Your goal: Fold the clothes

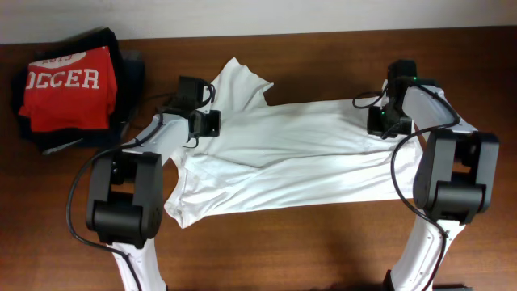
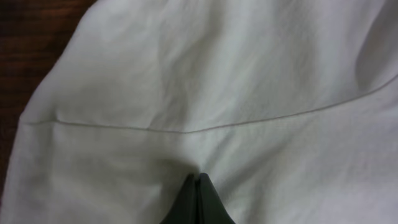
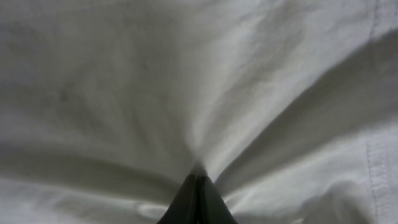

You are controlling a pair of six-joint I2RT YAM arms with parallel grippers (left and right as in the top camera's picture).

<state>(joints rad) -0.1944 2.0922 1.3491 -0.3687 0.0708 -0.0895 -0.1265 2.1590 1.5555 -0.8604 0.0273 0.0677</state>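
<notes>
Overhead first: I've got the white T-shirt [image 1: 283,158] laid crosswise on the brown table [image 1: 323,259], spanning the gap between my two arms. The left gripper [image 1: 203,123] is down on the shoulder end, with one sleeve fanning out just past it and the rest of the cloth running off to its right. The right gripper [image 1: 380,121] sits on the opposite end, at the far corner of the fabric. On the left wrist camera the jaws are pressed tight together with a small pucker of white cotton pinched at their tip; a seam [image 2: 186,131] crosses just ahead of them, and dark tabletop shows off to the upper left. On the right wrist camera it's the same story, jaws fully together and nipping the shirt, with deep creases radiating away from the tip and a stitched hem [image 3: 373,168] off to the right side. Out beyond the left arm, well apart from the T-shirt, a red shirt [image 1: 69,89] with white lettering lies on top of dark navy garments [image 1: 121,56].
</notes>
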